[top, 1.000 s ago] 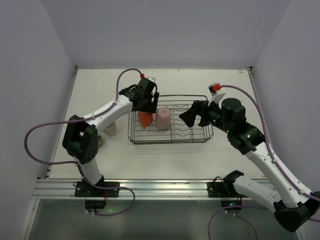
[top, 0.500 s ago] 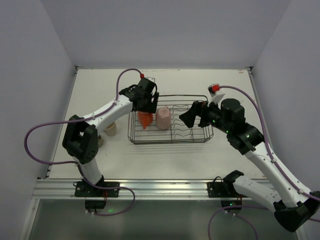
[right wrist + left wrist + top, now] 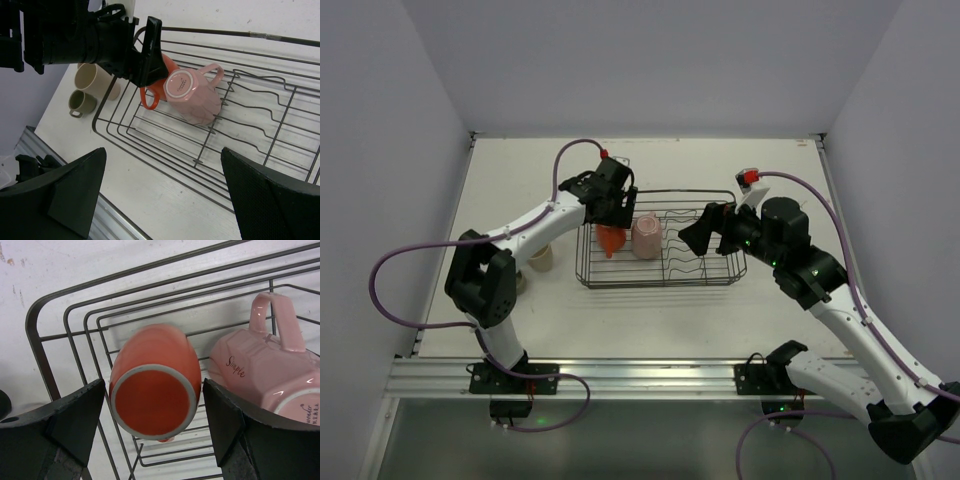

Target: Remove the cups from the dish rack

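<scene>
The orange cup [image 3: 610, 240] lies tilted, base up, in the left end of the black wire dish rack [image 3: 712, 277]. My left gripper [image 3: 617, 212] is down over it. In the left wrist view the cup [image 3: 155, 390] fills the space between my fingers [image 3: 75, 425], which press its sides. The pink cup [image 3: 646, 236] lies base up right beside it [image 3: 260, 375]. My right gripper [image 3: 692, 235] hovers open and empty over the rack's right part. The right wrist view shows both cups [image 3: 192, 97]. The dark cup is not in sight.
A cream-beige cup [image 3: 92, 77] and an olive-grey cup [image 3: 81, 102] stand on the table left of the rack. The beige one also shows in the top view [image 3: 541, 258]. The wavy dividers [image 3: 260, 107] fill the rack's right half. Walls close in on both sides.
Both arms hold nearly still. The orange cup has shifted slightly under my left gripper and looks blurred in the wrist view.
</scene>
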Controlling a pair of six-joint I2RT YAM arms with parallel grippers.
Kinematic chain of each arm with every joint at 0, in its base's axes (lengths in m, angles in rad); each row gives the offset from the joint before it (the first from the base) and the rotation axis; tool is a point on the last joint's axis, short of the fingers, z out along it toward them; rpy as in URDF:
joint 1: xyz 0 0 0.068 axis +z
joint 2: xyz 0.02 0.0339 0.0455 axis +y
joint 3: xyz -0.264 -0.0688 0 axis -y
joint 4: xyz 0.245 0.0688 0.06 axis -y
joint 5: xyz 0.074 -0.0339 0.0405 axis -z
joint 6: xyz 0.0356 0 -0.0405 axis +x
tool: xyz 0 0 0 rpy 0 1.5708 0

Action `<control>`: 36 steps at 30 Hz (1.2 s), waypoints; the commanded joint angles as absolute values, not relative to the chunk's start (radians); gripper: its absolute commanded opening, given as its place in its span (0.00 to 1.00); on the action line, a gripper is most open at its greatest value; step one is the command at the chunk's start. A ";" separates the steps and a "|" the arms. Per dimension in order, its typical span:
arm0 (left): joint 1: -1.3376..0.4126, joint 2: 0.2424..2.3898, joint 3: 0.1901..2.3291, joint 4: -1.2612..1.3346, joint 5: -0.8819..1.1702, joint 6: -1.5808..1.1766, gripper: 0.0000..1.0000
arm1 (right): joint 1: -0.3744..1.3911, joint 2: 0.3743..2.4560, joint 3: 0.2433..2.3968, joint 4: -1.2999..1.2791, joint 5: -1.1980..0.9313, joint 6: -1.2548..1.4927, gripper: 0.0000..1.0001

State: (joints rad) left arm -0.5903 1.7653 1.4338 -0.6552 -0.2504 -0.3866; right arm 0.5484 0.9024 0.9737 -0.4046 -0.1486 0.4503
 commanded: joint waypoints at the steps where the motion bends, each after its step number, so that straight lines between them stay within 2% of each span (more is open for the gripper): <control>1: -0.595 1.767 1.419 -0.647 -0.279 -0.414 0.83 | 0.545 0.902 0.973 -0.390 -0.147 0.437 0.99; 23: -0.594 1.781 1.440 -0.637 -0.273 -0.408 0.83 | 0.545 0.903 0.969 -0.390 -0.149 0.434 0.99; 26: -0.594 1.786 1.440 -0.638 -0.270 -0.408 0.75 | 0.545 0.907 0.968 -0.390 -0.150 0.434 0.99; 28: -0.592 1.786 1.440 -0.638 -0.268 -0.408 0.63 | 0.545 0.910 0.963 -0.388 -0.149 0.434 0.99; 29: -0.594 1.787 1.439 -0.641 -0.270 -0.408 0.57 | 0.545 0.908 0.962 -0.388 -0.149 0.434 0.99; 30: -0.594 1.786 1.437 -0.641 -0.271 -0.408 0.42 | 0.545 0.910 0.959 -0.387 -0.150 0.434 0.99; 32: -0.594 1.781 1.434 -0.643 -0.272 -0.410 0.27 | 0.546 0.911 0.959 -0.385 -0.153 0.434 0.99; 33: -0.594 1.779 1.434 -0.644 -0.270 -0.410 0.12 | 0.545 0.911 0.960 -0.385 -0.153 0.436 0.99; 35: -0.594 1.769 1.431 -0.647 -0.275 -0.411 0.00 | 0.545 0.914 0.962 -0.385 -0.158 0.436 0.99; 36: -0.594 1.763 1.431 -0.647 -0.276 -0.411 0.00 | 0.545 0.917 0.962 -0.385 -0.163 0.436 0.99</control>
State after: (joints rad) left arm -0.5903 1.7748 1.4124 -0.6525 -0.2504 -0.4011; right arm 0.5484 0.9123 0.9581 -0.4042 -0.1493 0.4500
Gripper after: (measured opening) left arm 0.741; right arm 0.987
